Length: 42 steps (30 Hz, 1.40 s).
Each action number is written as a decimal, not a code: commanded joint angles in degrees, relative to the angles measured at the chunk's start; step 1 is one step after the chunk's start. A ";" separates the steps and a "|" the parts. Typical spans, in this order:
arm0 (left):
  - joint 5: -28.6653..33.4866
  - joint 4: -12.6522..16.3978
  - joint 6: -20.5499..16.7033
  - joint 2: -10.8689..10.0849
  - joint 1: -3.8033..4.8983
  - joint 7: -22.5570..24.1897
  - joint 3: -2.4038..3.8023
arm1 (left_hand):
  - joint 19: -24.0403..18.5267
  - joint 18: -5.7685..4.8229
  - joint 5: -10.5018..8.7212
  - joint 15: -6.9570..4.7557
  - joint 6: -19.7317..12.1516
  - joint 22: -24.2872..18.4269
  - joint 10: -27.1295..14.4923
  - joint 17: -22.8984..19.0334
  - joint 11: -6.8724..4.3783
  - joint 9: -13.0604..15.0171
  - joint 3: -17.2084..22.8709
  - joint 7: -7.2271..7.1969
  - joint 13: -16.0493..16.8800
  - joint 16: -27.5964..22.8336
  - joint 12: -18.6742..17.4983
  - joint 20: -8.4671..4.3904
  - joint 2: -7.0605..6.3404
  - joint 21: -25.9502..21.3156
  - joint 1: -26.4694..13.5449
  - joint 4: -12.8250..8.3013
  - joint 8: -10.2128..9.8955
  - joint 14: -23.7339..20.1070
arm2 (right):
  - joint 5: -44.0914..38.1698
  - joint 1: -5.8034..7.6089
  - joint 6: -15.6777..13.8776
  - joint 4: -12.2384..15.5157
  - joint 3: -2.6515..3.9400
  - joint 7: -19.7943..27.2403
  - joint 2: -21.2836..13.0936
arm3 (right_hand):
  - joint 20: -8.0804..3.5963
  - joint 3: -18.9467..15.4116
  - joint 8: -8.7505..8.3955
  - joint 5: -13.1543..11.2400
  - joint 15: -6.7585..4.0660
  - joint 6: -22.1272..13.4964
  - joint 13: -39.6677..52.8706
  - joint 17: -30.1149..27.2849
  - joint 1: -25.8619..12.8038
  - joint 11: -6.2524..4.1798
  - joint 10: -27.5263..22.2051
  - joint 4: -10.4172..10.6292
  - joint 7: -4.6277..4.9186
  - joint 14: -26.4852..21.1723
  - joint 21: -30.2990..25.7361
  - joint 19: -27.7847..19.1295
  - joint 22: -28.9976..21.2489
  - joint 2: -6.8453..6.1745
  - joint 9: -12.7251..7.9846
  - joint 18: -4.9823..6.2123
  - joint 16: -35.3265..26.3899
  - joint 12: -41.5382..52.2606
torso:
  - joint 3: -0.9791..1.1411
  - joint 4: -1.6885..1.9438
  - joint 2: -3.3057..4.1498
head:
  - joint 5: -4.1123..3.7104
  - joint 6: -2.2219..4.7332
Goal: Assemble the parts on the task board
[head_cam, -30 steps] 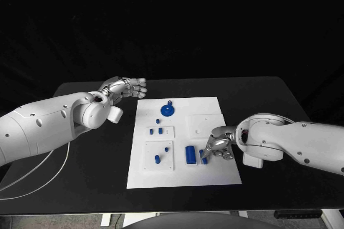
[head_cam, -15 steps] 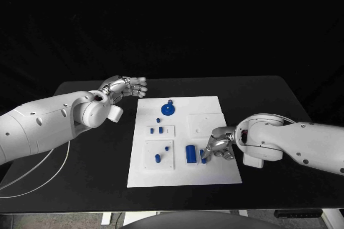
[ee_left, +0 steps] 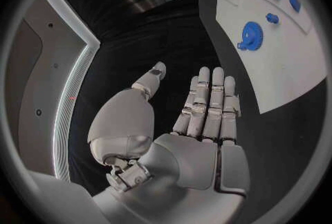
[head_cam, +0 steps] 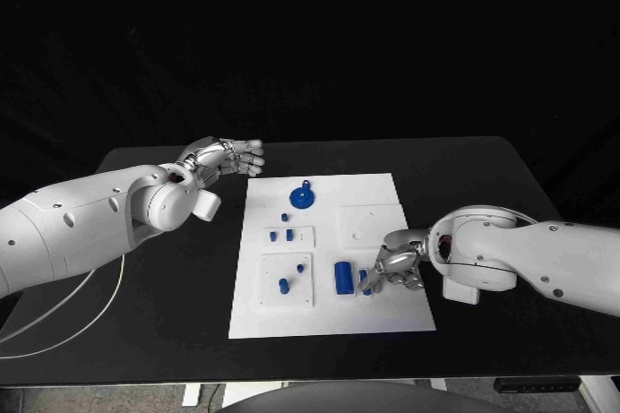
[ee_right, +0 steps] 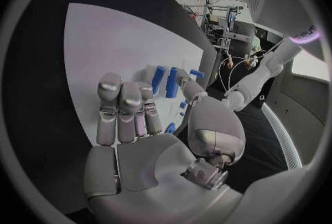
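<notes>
right hand [head_cam: 398,268] hovers over the task board [head_cam: 388,316], fingers bent down over a small blue part [head_cam: 365,290], can't tell if it's actually gripped; long blue block [head_cam: 344,278] just beside those fingertips; left hand [head_cam: 228,156] off the board w/ fingers straight, close together, holding nothing

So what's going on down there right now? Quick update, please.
Left robot hand open, off the task board. Right robot hand over its right edge, fingers by a small blue part; grip unclear. Nothing in the way.
</notes>
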 commanded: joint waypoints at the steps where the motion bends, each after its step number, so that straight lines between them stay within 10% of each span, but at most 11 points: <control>1: -0.31 0.14 0.92 0.02 0.04 0.36 0.03 | 0.20 0.27 0.14 0.12 -0.34 0.07 -0.04 0.10 -0.28 -0.06 -0.04 -0.21 -0.10 -0.22 -0.01 -0.05 0.22 -0.23 -0.45 0.27 0.28 0.41 | -0.55 -0.16 3.16 0.32 -0.01 2.35 -0.14 | -0.54 -0.30 0.17 -0.06 -0.20 -0.25 0.10 0.10 3.64 -0.04 -0.24 -0.47 0.01 -0.04 0.25 0.03 0.63 -0.30 0.10 2.50 -0.33 -0.10 | 0.01 -0.04 0.01 | -0.06 0.06; 10: -0.40 0.22 0.90 -0.06 0.04 0.33 0.03 | 0.19 0.27 0.15 0.11 -0.34 0.09 -0.04 0.14 -0.29 -0.07 -0.03 -0.21 -0.10 -0.25 -0.01 -0.05 0.22 -0.24 -0.41 0.25 0.29 0.41 | -2.99 -0.69 2.62 -0.08 -0.01 1.14 0.02 | -0.26 -1.83 0.24 -0.22 -0.14 0.03 0.08 0.13 8.98 -0.07 -0.08 -0.41 0.03 -0.04 0.12 0.00 0.52 1.17 0.05 2.50 -0.39 -0.15 | 0.02 0.00 0.03 | -0.22 -0.03; 27: -0.50 0.35 0.87 -0.24 0.04 0.19 0.03 | 0.19 0.27 0.17 0.10 -0.34 0.15 -0.03 0.25 -0.29 -0.08 0.01 -0.22 -0.11 -0.34 -0.01 -0.06 0.17 -0.29 -0.26 0.18 0.31 0.43 | -2.65 -1.13 1.88 -0.98 -0.01 -0.11 0.47 | 0.14 -0.94 0.24 -0.30 -0.21 0.39 -0.03 0.11 5.66 -0.16 0.22 2.46 -0.06 0.02 -0.11 0.17 0.31 6.18 -0.07 2.50 -0.45 -0.28 | 0.01 -0.01 0.00 | 0.02 -0.34; 42: -0.54 0.40 0.88 -0.28 0.04 0.16 0.03 | 0.20 0.27 0.20 0.10 -0.30 0.19 0.02 0.35 -0.31 -0.08 0.06 -0.23 -0.11 -0.41 0.02 -0.07 0.19 -0.32 -0.14 0.15 0.35 0.45 | -2.94 -1.60 1.56 -2.44 -0.02 -1.15 1.99 | 0.09 2.70 0.32 -0.30 -0.27 0.72 0.03 0.16 7.06 -0.25 0.46 2.20 -0.15 0.10 0.04 0.29 0.43 7.00 -0.12 2.50 -0.37 -0.20 | -0.02 0.01 0.01 | 0.04 -0.61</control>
